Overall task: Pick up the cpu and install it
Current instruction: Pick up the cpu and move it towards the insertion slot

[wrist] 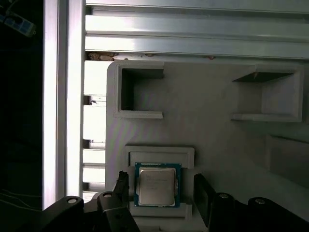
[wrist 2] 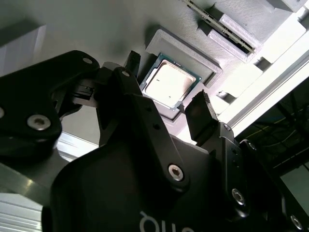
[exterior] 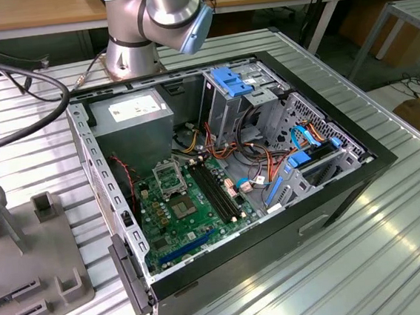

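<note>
Black fingers (wrist 2: 200, 111) of the hand (wrist 2: 166, 83) stand in the foreground of both wrist views, spread apart and gripping nothing. Between them, apparently untouched, lies the cpu (wrist 2: 169, 84), a small silvery square lying flat in a raised grey holder (wrist: 159, 153) on a pale fixture plate (exterior: 22, 250). Well apart on the ribbed metal counter (exterior: 354, 263), the exterior view shows an open computer case (exterior: 275, 218) with its green board (exterior: 193, 218) and square socket (exterior: 169, 180). The pick-up step appears to be in hand. Closing on so thin a plate calls for an even, gentle squeeze on opposite edges.
</note>
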`<state>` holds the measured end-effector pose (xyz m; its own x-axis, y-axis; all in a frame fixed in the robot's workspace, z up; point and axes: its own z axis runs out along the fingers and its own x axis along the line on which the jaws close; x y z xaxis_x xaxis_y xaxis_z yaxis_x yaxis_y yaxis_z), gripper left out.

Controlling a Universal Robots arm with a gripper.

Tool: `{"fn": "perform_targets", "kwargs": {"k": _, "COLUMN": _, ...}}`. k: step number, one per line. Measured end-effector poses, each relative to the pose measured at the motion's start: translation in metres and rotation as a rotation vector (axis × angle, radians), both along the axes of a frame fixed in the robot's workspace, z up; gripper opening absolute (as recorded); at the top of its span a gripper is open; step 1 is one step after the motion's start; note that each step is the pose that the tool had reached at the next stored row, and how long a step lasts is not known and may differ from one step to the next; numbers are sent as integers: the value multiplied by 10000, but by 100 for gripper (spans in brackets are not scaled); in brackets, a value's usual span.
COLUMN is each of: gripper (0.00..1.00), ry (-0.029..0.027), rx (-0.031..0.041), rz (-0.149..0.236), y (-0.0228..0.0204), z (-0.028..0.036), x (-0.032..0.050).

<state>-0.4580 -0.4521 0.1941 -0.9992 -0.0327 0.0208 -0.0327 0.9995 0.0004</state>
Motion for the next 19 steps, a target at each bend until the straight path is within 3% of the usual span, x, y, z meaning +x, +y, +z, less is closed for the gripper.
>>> {"fn": "perform_targets", "kwargs": {"k": 4, "gripper": 65, "ry": -1, "rx": -38, "rz": -3, "y": 2, "z": -24, "x": 0}}
{"fn": "perform_targets", "kwargs": {"k": 15, "gripper": 65, "ry": 1, "rx": -41, "rz": -3, "y": 3, "z": -36, "x": -1}}
{"fn": "perform_targets", "kwargs": {"k": 19, "gripper": 57, "ry": 1, "rx": -41, "rz": -3, "y": 3, "z": -37, "x": -1}}
